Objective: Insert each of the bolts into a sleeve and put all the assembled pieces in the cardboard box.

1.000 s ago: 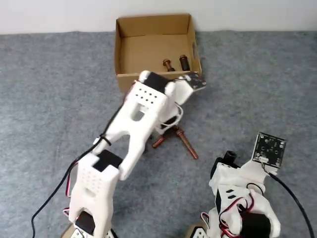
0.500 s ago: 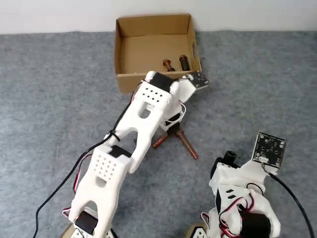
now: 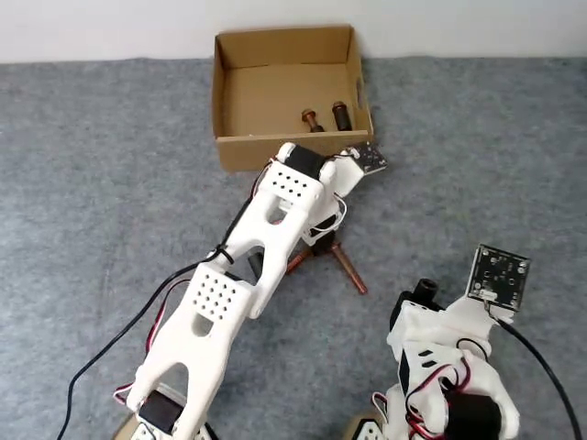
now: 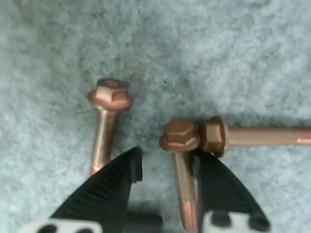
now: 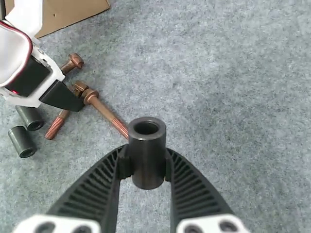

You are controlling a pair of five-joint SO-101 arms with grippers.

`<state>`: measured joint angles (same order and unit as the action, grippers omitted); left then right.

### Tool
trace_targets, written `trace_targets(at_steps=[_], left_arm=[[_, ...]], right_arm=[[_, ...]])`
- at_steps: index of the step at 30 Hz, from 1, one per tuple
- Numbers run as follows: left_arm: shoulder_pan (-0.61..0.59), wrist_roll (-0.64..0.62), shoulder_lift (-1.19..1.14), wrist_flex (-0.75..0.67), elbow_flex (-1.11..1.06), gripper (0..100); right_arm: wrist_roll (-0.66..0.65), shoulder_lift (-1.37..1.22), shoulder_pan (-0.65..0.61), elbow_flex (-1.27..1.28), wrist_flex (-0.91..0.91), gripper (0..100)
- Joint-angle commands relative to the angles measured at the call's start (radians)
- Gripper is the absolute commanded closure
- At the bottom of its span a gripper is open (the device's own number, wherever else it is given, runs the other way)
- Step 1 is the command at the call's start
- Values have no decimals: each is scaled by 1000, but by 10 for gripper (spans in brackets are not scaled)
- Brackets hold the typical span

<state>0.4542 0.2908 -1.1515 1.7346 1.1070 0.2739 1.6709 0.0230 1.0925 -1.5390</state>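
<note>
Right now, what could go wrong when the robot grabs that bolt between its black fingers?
1. The left gripper is open around the middle bolt, but the long bolt has its head right against it, so closing might pinch or push both.
2. The third bolt lies close to the other finger and could get knocked.
3. The sleeve in the right gripper has a small hole; a crooked bolt might miss.

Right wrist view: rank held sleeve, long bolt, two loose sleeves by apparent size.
1. held sleeve: looks largest, but it is nearest the camera, so unsure
2. long bolt
3. loose sleeves: alike, not ranked
</note>
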Motion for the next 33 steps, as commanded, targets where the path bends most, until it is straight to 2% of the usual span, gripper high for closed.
trace_targets(at_steps=[1, 6, 13, 15, 18, 24, 33], left_arm=[[6, 0, -12, 17, 56, 849], [38, 0, -8, 20, 50, 987], [84, -2, 68, 20, 48, 995], [92, -69, 103, 20, 48, 995], [94, -282, 166, 23, 27, 995], [94, -319, 408, 21, -228, 996], [115, -358, 910, -28, -654, 997]], right_arm=[[5, 4, 7, -6, 18, 991], [5, 4, 7, -3, 18, 991], [5, 4, 5, -3, 18, 991], [5, 4, 5, -3, 18, 991], [5, 4, 5, -3, 18, 991], [5, 4, 5, -3, 18, 991], [5, 4, 5, -3, 18, 991]])
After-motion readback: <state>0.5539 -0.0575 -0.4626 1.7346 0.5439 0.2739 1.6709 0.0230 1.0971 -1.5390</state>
